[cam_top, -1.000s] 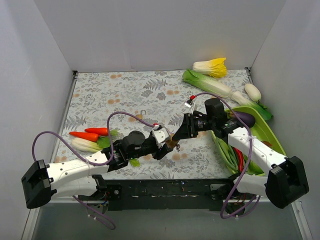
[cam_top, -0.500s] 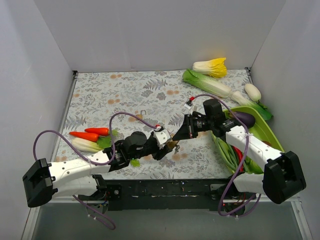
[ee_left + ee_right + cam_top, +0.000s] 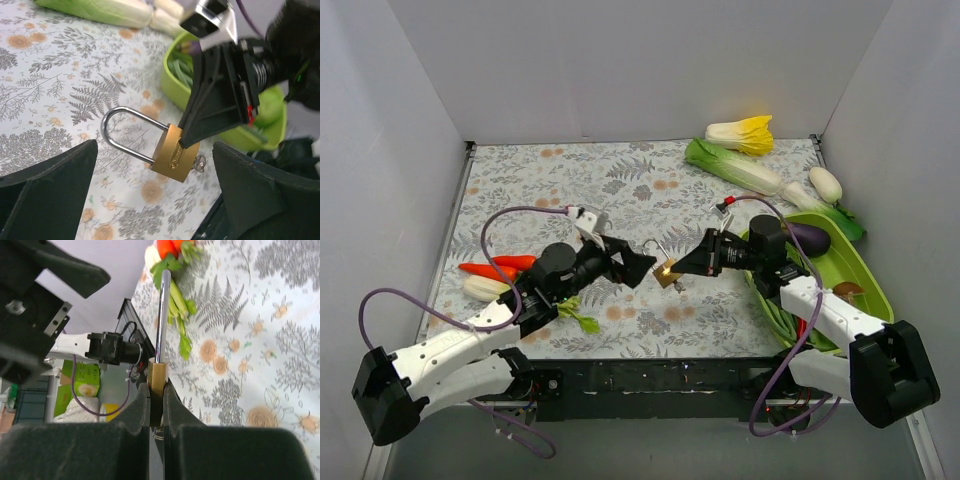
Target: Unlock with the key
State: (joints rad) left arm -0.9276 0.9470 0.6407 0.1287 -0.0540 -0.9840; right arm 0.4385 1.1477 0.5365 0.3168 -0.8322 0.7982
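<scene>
The right gripper (image 3: 672,270) is closed on the brass body of a padlock (image 3: 174,159), one finger on each flat face, and holds it above the cloth (image 3: 520,190) near the table's middle. The padlock's long axis lies roughly level. Its silver shackle (image 3: 116,131) points away from the right gripper, toward the left gripper (image 3: 640,265). In the right wrist view the padlock is seen edge-on, with the shackle running straight out from between the fingertips.

The key (image 3: 200,162) shows as a small silver bit with a ring at the bottom end of the padlock body, opposite the shackle and just beside the right fingertips. It seems to hang from the keyhole end, but it is too small and too hidden to tell whether the blade is in the lock or which way it points.

The left gripper faces the shackle with its fingers (image 3: 50,180) spread wide, one on either side of the padlock and touching nothing.

Carrots (image 3: 505,267) lie on the cloth by the left arm. A green bowl (image 3: 865,275) sits by the right arm.
</scene>
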